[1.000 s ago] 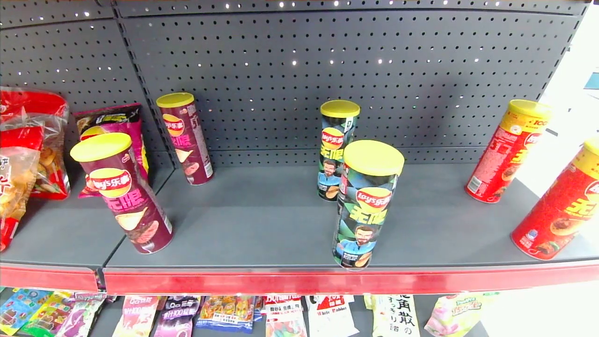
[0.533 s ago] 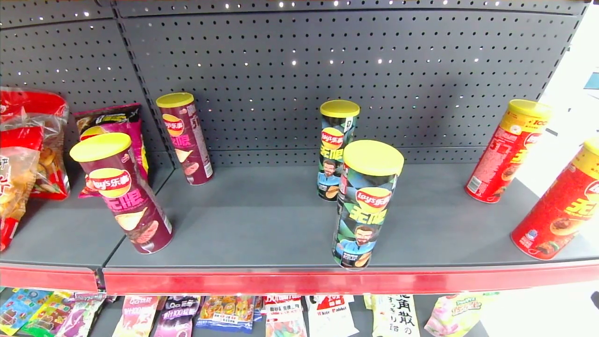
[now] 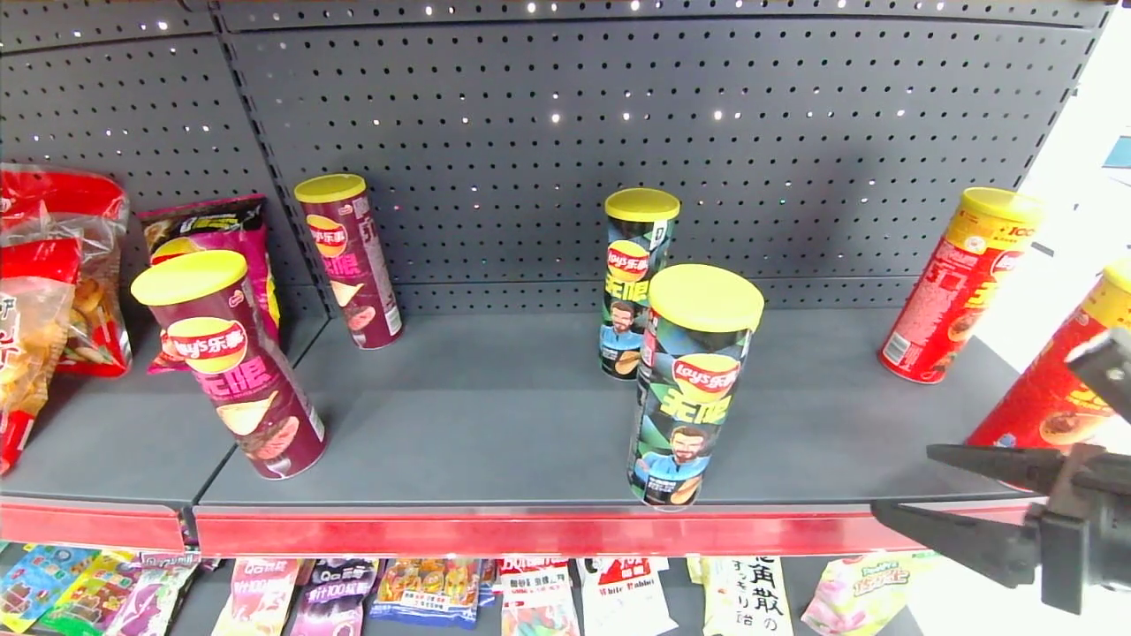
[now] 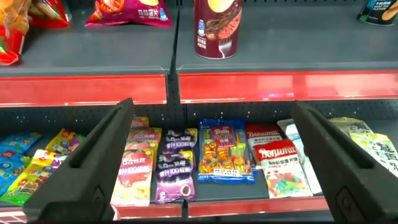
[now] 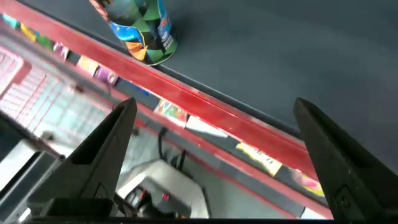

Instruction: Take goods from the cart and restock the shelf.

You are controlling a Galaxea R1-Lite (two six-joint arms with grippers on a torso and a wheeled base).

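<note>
Grey shelf (image 3: 495,424) with perforated back panel (image 3: 618,115) and red front edge; six chip canisters upright.
Purple canisters (image 3: 231,362) stand at left, green-and-black canisters (image 3: 695,384) at centre, red canisters (image 3: 959,284) at far right. The right gripper (image 3: 901,481) sits at lower right of the head view, before the shelf edge, fingers spread and empty. The left gripper (image 4: 212,106) faces snack packets (image 4: 217,155) on the lower tier, likewise spread and empty.

Six chip cans (image 3: 698,380), two pincers (image 3: 901,481)
</note>
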